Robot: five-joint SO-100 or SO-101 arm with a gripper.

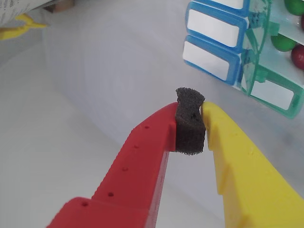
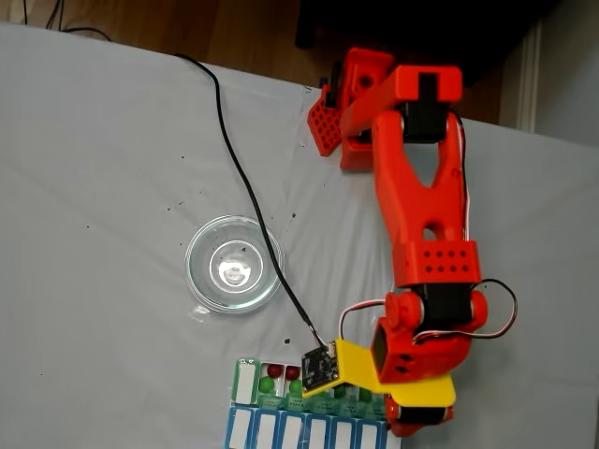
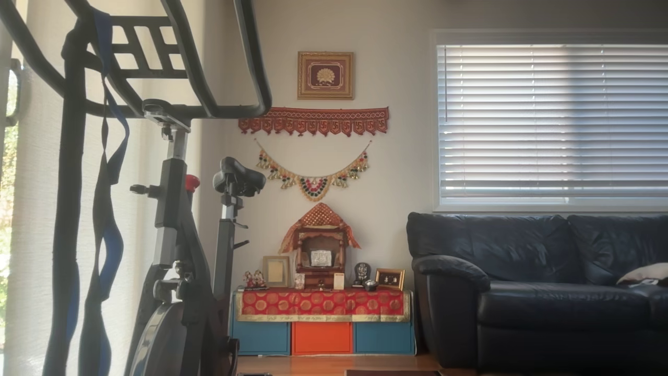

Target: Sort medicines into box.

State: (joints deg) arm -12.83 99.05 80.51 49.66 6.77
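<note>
In the wrist view my gripper (image 1: 191, 124) is shut, its red finger (image 1: 142, 156) and yellow finger (image 1: 237, 161) pressed against a black foam pad (image 1: 190, 128); no pill shows between them. It hangs above the white cloth, left of the box (image 1: 223, 42). The box has blue lids with white labels and open green lids. Green medicines (image 1: 283, 43) and a dark red one (image 1: 298, 56) lie in its compartments. In the fixed view the box (image 2: 245, 383) lies at the bottom edge with red (image 2: 272, 370) and green (image 2: 268, 384) medicines inside, and the red arm (image 2: 426, 234) reaches over its right part.
An empty clear glass dish (image 2: 233, 263) stands on the white cloth left of the arm. A black cable (image 2: 253, 206) runs past it to the camera board (image 2: 320, 367). The other view shows a room with an exercise bike (image 3: 172, 235) and a sofa (image 3: 537, 292).
</note>
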